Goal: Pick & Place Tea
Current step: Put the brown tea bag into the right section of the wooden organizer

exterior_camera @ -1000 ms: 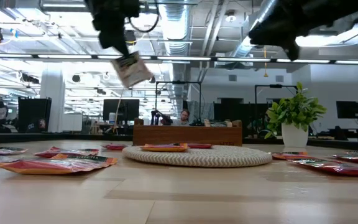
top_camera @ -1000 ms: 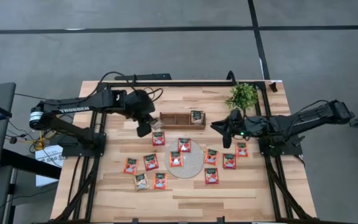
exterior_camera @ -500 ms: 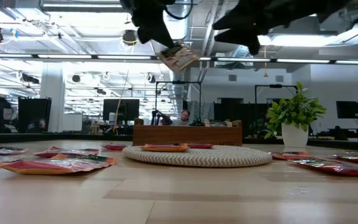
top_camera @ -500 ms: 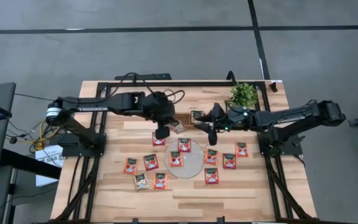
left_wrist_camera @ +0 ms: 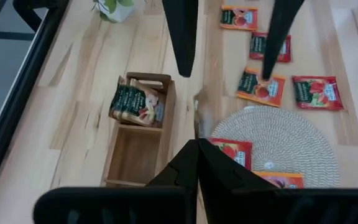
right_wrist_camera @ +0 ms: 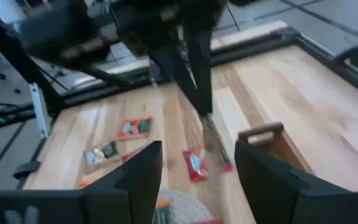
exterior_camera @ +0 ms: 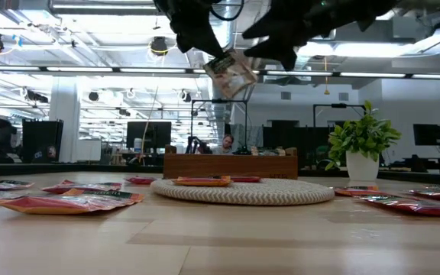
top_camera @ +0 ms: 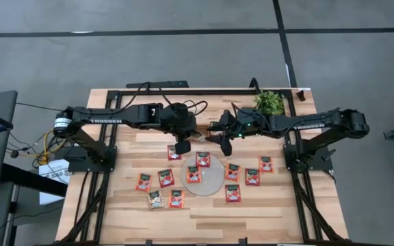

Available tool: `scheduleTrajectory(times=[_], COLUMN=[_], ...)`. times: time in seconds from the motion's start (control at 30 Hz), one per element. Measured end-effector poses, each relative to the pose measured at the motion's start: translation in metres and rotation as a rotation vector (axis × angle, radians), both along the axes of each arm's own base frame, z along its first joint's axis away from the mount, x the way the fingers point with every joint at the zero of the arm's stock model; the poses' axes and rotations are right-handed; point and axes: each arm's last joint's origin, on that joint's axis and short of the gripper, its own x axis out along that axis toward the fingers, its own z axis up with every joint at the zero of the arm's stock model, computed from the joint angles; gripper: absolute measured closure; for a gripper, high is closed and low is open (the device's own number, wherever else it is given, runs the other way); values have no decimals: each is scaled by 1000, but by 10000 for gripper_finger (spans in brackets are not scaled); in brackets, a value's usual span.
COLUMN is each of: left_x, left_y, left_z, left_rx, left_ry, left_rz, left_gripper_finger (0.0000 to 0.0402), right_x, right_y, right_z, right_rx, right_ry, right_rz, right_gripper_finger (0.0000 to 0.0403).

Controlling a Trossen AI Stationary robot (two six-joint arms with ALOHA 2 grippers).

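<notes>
My left gripper [top_camera: 189,139] is shut on one tea sachet [exterior_camera: 231,72], which hangs in the air over the brown wooden tray [left_wrist_camera: 137,146]. My right gripper [right_wrist_camera: 199,177] faces it from the table's right. Its fingers are open and stand apart from the sachet, touching nothing. Another sachet [left_wrist_camera: 135,106] lies in the tray's end compartment. Several more sachets [top_camera: 159,188] lie flat on the table around the round woven mat [top_camera: 211,179], and a few lie on the mat [left_wrist_camera: 278,146]. My left gripper pinches the sachet's upper edge [exterior_camera: 215,58] between its two shut fingers. The fingers slant down from the table's left. The sachet hangs tilted below the fingertips, clear of the tray and the table; the wrist views show it edge-on [right_wrist_camera: 211,138].
A small potted plant [top_camera: 267,102] stands at the far right, close behind my right arm. Black frame rails [top_camera: 183,91] run along the table's far and side edges. Bare wood lies along the near edge [top_camera: 204,222].
My left gripper has carried the sachet toward the table's right, from left of the tray to above it, and the sachet has turned while hanging. My right gripper has swung toward the table's left, up to the held sachet, and has opened.
</notes>
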Motion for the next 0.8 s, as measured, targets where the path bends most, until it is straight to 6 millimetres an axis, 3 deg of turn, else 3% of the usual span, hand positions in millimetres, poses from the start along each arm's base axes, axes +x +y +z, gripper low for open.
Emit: scheduleTrajectory(times=[0.8], left_x=[6], left_y=[1], left_z=[7], left_rx=[34], left_ry=[-88], left_rz=[-7], left_gripper_finger=[401], right_x=[2], right_y=[-5], right_z=[2], right_rx=[8], right_ry=[1], right_rz=[-3], right_gripper_finger=[233])
